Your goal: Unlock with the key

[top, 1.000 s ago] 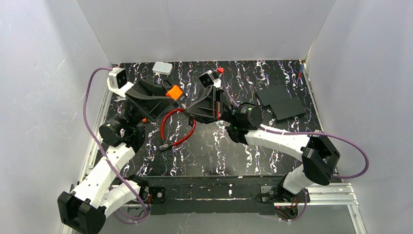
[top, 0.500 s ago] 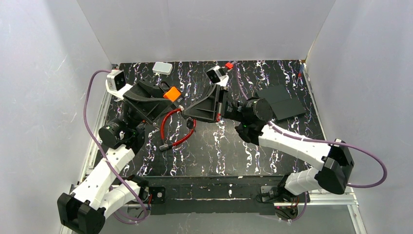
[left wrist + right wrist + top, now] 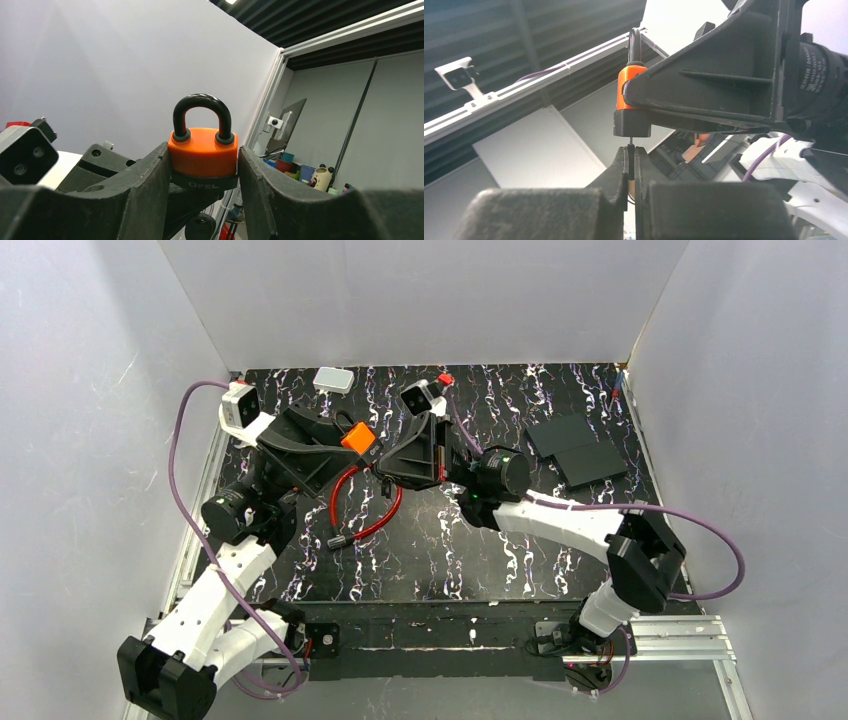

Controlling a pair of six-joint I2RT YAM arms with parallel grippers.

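One key [image 3: 630, 160] (pinched), padlock [image 3: 630, 107], red cable [image 3: 334, 502] — nearby

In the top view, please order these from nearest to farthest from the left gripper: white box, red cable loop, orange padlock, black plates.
1. orange padlock, between the fingers of the left gripper.
2. red cable loop, just toward the bases.
3. white box, far edge.
4. black plates, right side.

This was a robotics lab: two robot arms [image 3: 570, 525] bolted at a black marbled table [image 3: 500, 560], boxed in by white panels [image 3: 420, 300], with an aluminium rail [image 3: 670, 640] in front and a dark slatted ceiling [image 3: 325, 20] beyond.
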